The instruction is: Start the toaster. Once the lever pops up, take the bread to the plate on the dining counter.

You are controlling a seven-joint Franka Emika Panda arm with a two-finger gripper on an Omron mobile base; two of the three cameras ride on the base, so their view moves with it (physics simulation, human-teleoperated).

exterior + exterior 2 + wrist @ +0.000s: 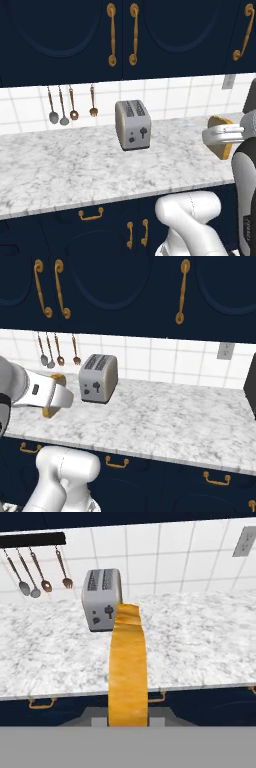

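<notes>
The silver-grey toaster [133, 125] [99, 378] [102, 599] stands near the back of the marble counter, both slots looking empty. Its dark lever [143, 133] [107, 610] sits on the front face beside a small knob. My gripper [221, 136] [53, 400] hovers above the counter's front part, well away from the toaster, shut on the bread [220, 146] [49, 411] [128, 667]. The golden-brown slice is held on edge and runs straight out from the hand in the hand view. The plate and the dining counter are out of view.
Several utensils [70, 105] [57, 351] hang on the tiled wall left of the toaster. Navy cabinets with gold handles [122, 35] hang overhead and run below the counter edge [100, 197]. A wall outlet [225, 350] and a dark appliance [250, 388] are further along.
</notes>
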